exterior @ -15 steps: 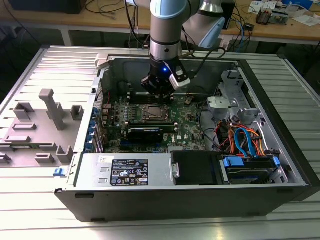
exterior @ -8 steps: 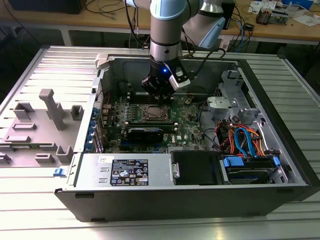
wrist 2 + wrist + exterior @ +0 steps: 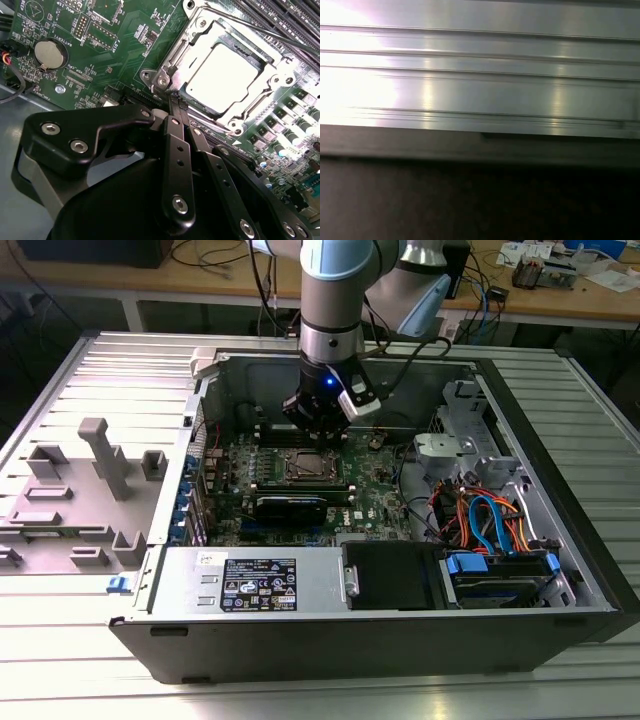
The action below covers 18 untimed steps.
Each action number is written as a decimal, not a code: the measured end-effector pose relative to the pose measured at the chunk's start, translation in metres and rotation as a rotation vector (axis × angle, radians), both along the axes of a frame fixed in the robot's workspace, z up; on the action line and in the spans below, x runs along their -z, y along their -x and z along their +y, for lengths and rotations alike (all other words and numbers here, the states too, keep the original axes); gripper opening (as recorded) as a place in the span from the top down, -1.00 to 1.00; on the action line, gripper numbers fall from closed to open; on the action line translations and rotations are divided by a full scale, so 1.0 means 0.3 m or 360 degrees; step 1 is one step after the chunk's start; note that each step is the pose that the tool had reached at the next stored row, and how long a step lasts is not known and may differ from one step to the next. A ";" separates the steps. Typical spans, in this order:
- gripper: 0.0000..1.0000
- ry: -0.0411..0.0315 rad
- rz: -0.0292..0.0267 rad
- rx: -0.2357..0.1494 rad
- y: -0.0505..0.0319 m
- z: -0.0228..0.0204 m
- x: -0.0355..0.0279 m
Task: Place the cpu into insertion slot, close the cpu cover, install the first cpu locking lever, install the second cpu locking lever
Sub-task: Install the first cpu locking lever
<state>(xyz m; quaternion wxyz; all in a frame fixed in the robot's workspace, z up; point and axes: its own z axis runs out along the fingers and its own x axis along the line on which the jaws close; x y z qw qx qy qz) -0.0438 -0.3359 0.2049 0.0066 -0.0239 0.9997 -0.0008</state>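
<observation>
Tool (image 3: 176,100) fingers were drawn together, tips meeting with nothing gripped between them, at the corner of the insertion slot (image 3: 165,80) on the green circuit board (image 3: 125,30). In the exterior view the tool (image 3: 318,430) hung inside the open computer case (image 3: 560,540), just above the insertion slot (image 3: 307,466). From the exterior view's left: grey plastic fixtures (image 3: 95,480) lay on the ribbed metal bench (image 3: 60,660), then the case, then bundled blue and orange cables (image 3: 490,520). In the second wrist view a round coin cell (image 3: 49,54) sat on the board, apart from the slot. The cpu (image 3: 222,75) sat in the slot, bright metal top showing through the window of the cpu cover (image 3: 200,37), which lay flat around it.
</observation>
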 end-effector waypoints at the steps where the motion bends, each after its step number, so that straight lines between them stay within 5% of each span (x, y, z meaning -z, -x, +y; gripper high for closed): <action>1: 0.79 0.0000 0.00000 0.0000 0.000 0.000 0.001; 11: 0.79 -0.0002 0.00001 0.0000 0.000 -0.001 0.009; 18: 0.79 -0.0017 -0.00008 0.0000 0.000 0.000 0.004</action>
